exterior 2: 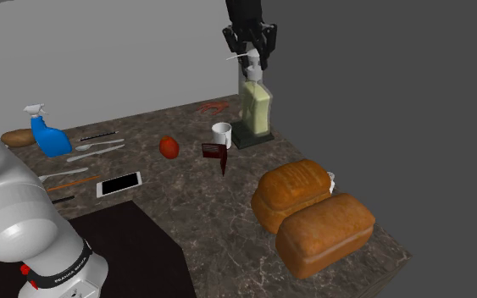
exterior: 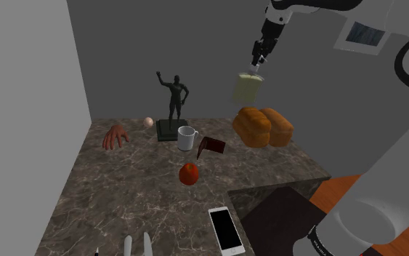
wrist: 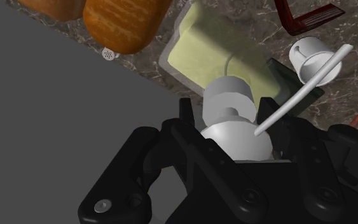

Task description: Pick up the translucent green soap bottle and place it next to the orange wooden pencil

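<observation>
Pale green translucent soap bottle (exterior: 247, 89) hangs upright above the dark marbled table (exterior: 123, 196); the black end effector (exterior: 256, 67) is clamped on its white pump neck, probably high enough to clear the clutter; the thin orange pencil (exterior 2: 69, 183) lies well apart.

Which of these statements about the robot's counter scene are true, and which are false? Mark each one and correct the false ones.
1. The black two-finger gripper clasps the translucent pale green soap bottle by its white pump top. True.
2. The bottle stands on the dark marble-patterned counter. False: it hangs in the air above it.
3. A white mug stands beside the dark statue of a man. True.
4. Three loaves lie on the counter. False: there are two brown bread loaves, side by side.
</observation>
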`<state>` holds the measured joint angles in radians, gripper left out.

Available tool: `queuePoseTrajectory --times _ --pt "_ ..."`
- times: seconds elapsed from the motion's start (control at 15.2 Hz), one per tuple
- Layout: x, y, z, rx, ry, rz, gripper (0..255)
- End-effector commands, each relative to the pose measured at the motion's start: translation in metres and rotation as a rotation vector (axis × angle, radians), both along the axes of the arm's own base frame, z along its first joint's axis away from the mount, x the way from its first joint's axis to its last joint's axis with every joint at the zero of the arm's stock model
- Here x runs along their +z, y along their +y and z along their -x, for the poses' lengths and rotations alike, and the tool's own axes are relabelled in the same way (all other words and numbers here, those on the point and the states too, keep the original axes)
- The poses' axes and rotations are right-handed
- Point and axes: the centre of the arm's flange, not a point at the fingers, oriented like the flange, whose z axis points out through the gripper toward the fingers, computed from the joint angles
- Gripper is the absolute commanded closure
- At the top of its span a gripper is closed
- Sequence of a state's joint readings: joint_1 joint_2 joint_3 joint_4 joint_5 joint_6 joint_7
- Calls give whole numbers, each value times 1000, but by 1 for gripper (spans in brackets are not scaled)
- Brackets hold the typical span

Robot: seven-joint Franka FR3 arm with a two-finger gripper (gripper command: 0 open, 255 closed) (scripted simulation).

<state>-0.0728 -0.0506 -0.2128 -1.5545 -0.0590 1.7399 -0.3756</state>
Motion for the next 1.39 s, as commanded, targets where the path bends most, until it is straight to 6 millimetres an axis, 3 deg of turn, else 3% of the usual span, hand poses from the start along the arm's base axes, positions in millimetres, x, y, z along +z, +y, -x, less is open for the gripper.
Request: queuePoseTrajectory --times 0.0,0.4,1.32 --pt "12 -1 0 0 0 0 255" --pt "40 -1 0 0 0 0 255" --pt "40 160 90 0 0 0 255"
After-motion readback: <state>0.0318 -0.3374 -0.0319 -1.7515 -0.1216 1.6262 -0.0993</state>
